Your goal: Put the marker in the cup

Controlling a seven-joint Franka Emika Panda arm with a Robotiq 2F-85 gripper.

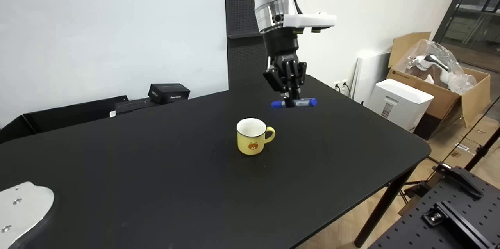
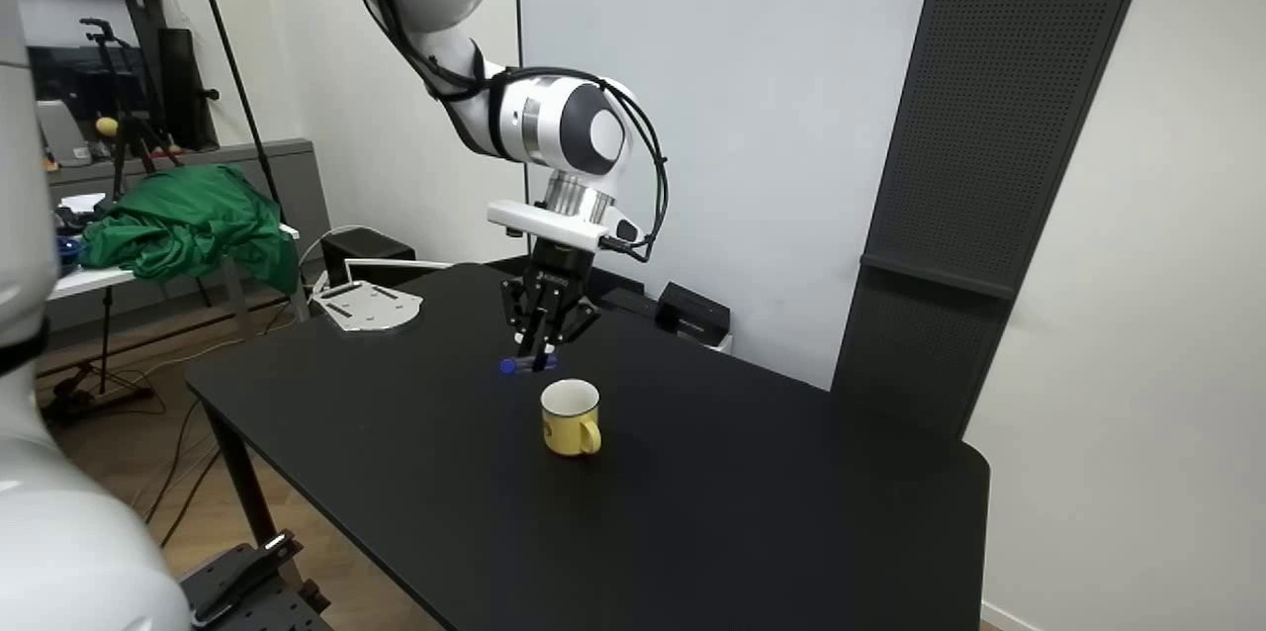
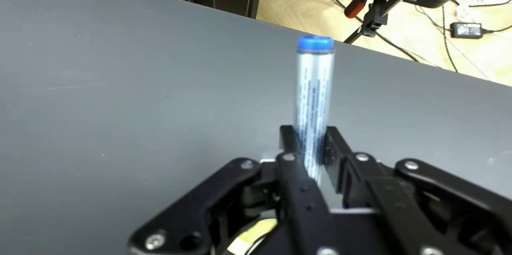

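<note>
The cup is a yellow mug with a white inside, a side handle and a small bear face. It stands upright on the black table in both exterior views. In the wrist view only a yellow and white piece of the cup shows, behind the gripper linkage. My gripper is shut on the marker, a clear-bodied pen with blue ends. The marker lies sideways across the fingers, about level, above the table and apart from the cup. The wrist view shows the marker between both fingertips.
The black table carries a white metal plate at one end, also in an exterior view. Black boxes stand along the table edge by the white panel. A cardboard box stands on the floor beyond the table.
</note>
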